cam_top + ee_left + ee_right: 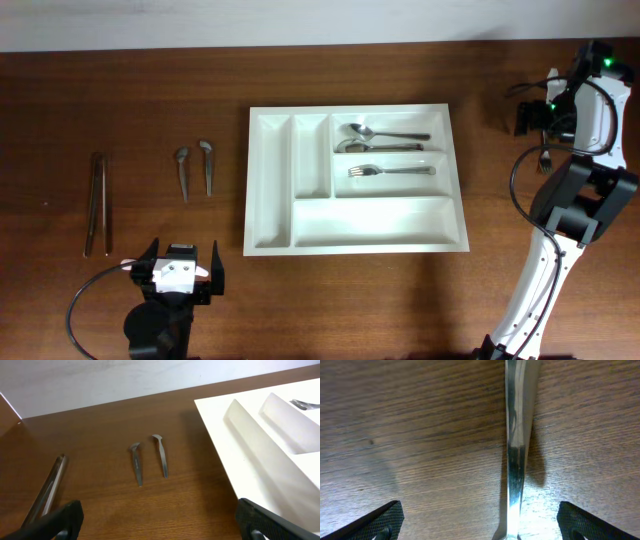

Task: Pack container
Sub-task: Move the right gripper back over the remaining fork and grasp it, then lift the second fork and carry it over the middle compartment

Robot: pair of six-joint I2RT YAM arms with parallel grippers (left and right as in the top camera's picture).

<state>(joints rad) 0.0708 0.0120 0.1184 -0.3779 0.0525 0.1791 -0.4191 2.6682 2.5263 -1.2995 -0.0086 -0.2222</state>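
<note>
The container (pixel 370 222) sits mid-frame on the surface, with two spoons (pixel 360 130) and a fork (pixel 390 170) in its right-hand compartments. At the upper right my right gripper (pixel 479 522) hangs over a loose metal handle (pixel 516 460), jaws wide and straddling it without touching. I judge this to be the pickup step: lower, close across the handle, then carry it to the tray. My left gripper (pixel 181 262) waits at the lower left, jaws wide and empty, near two short pieces (pixel 136 462) and a long pair (pixel 97 200) not yet packed.
</note>
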